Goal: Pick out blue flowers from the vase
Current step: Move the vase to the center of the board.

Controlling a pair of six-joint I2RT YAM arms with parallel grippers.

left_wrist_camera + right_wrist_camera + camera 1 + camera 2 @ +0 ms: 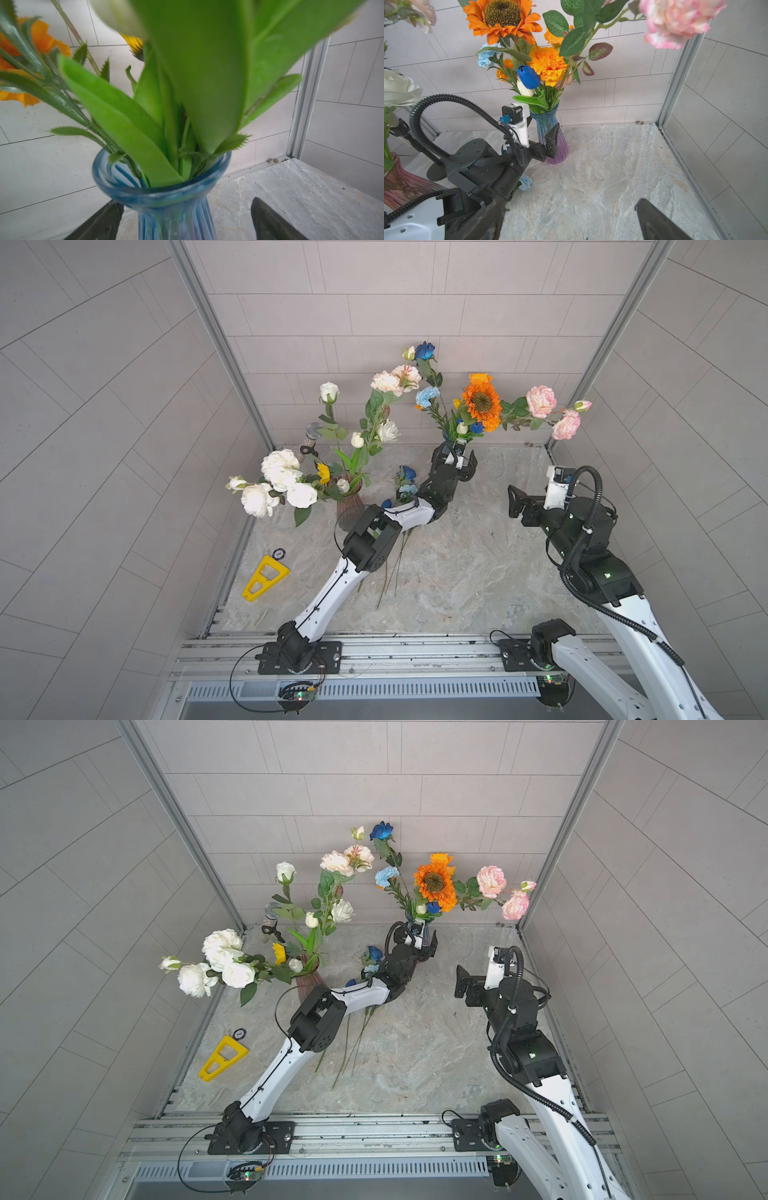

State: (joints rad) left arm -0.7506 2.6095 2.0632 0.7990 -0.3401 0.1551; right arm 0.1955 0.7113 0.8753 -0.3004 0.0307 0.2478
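Left of the blue-and-purple ribbed glass vase (550,126), three blue flowers lie on the marble worktop (478,572): one dark blue rose (409,472), one light blue carnation (408,489) and one dark blue bud (386,503). Their stems are partly hidden under the left arm (332,597). The left claw (454,460) stands apart on either side of the vase's neck, hiding most of the vase in both top views. Three more stand in the vase: a tall dark blue rose (424,350), a frilly light blue carnation (428,396) and a dark blue tulip bud (477,427). To the vase's right, the right claw (512,501) is apart and empty.

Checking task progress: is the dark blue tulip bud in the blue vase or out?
In. The dark blue tulip bud sits upright within the bunch rising from the blue vase, beside an orange carnation.
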